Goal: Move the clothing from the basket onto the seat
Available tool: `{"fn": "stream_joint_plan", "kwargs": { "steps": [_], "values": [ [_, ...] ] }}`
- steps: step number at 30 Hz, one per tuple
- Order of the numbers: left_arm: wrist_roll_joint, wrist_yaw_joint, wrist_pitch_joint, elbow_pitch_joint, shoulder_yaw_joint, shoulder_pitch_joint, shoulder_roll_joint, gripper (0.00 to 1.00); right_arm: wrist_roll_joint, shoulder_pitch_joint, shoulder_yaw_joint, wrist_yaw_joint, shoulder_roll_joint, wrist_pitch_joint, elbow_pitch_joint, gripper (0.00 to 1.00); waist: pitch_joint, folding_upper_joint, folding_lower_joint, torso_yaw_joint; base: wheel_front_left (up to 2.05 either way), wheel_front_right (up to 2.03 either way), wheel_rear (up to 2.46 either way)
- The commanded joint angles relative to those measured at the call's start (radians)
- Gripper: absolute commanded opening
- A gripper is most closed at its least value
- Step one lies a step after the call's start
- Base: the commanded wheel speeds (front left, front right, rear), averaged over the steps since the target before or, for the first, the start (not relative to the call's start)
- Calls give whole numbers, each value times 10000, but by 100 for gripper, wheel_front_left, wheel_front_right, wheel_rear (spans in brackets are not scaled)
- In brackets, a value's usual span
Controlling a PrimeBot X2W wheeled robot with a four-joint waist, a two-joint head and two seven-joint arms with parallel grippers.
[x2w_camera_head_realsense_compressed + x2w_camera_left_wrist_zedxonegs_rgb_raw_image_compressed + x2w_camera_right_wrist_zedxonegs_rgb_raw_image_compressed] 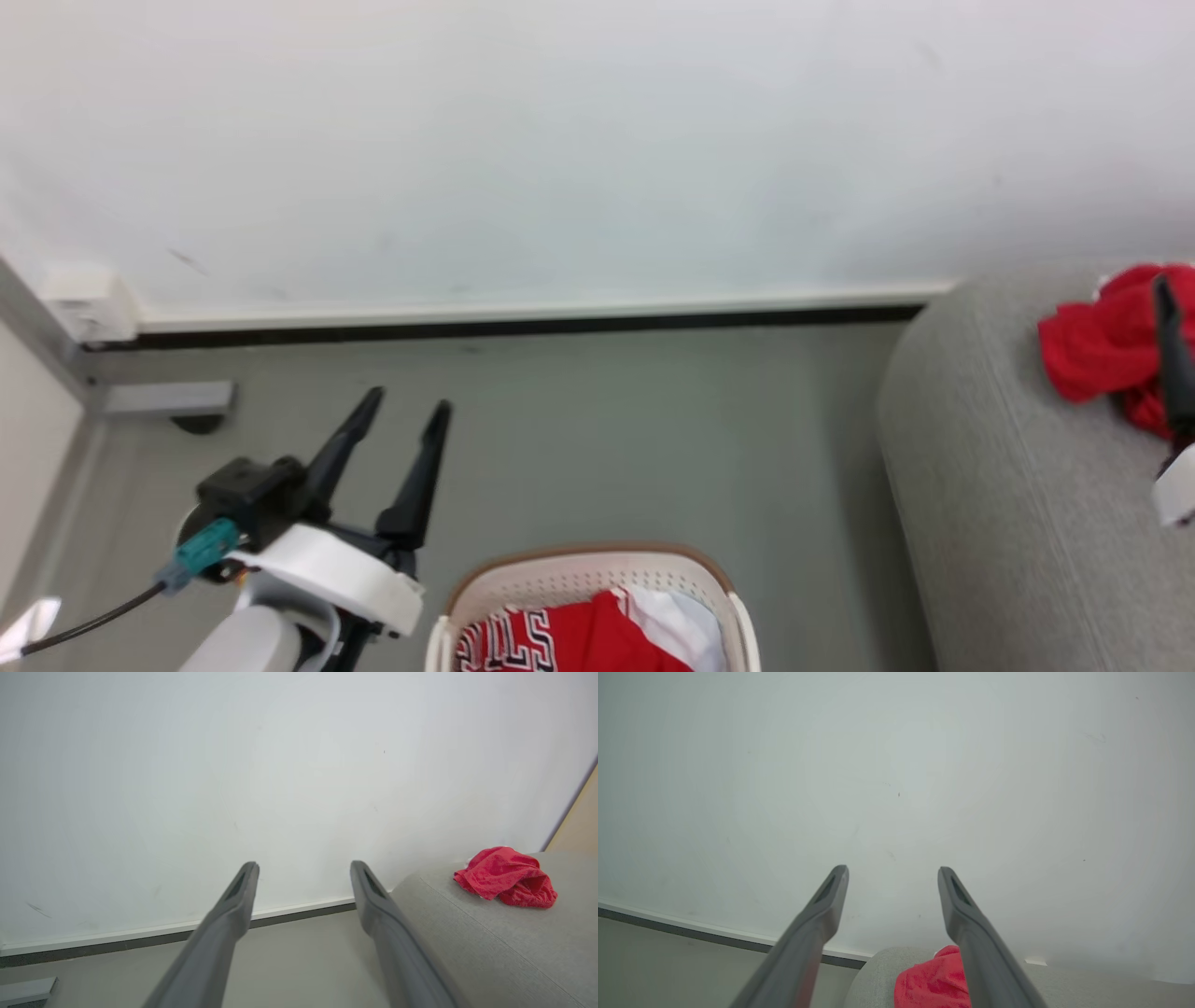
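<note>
Seat (990, 485) at the right, large and light grey, with one red garment (1097, 345) crumpled in a heap near its rounded left end. Basket (579, 560) at the bottom edge of the head view, on the grey floor (607, 439), apart from the seat. Inside it: a red jersey (560, 644) with black-and-white lettering and, beside it, a white cloth piece (686, 625), both cut off by the frame.

Left gripper (408, 399) above the floor to the left of the basket, fingers spread wide, nothing between them, pointing toward the white wall (560, 140).

Right gripper (893, 870) also spread wide and empty, held back from the red garment and pointing toward the wall. Neither finger touching the cloth. At the head view's right edge, one dark finger (1173, 364) across the red heap.
</note>
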Motion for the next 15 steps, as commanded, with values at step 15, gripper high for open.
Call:
{"fn": "stream_joint_plan", "kwargs": {
  "steps": [15],
  "values": [
    [1275, 33, -3, -211, 3160, 2296, -1087, 100, 80, 3490, 650, -25, 2381, -2845, -884, 100, -748, 0, 4, 750, 0, 0, 0]
  ]
}}
